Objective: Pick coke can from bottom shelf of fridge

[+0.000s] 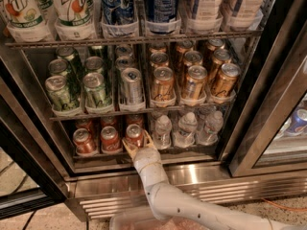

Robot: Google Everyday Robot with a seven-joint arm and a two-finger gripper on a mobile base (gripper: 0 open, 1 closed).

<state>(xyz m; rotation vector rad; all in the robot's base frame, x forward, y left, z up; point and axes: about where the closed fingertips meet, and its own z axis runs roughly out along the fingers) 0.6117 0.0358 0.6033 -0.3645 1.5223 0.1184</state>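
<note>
The fridge (206, 175) stands open in front of me, with a ribbed steel base. On the bottom shelf (192, 153) three red coke cans stand in front at the left. My gripper (138, 143) reaches up from below to the rightmost coke can (135, 132). Its tan fingers (128, 146) stand open on either side of that can's lower part, close to it. The can stands upright on the shelf. The white arm (158, 190) runs down and to the right to the frame's lower edge.
Two more red cans (84, 141) (110, 138) stand to the left of the gripper and small water bottles (163, 131) to its right. The rack above holds green cans (60, 92), a silver can (131, 85) and gold-orange cans (192, 83). The door frame (268, 114) is at the right.
</note>
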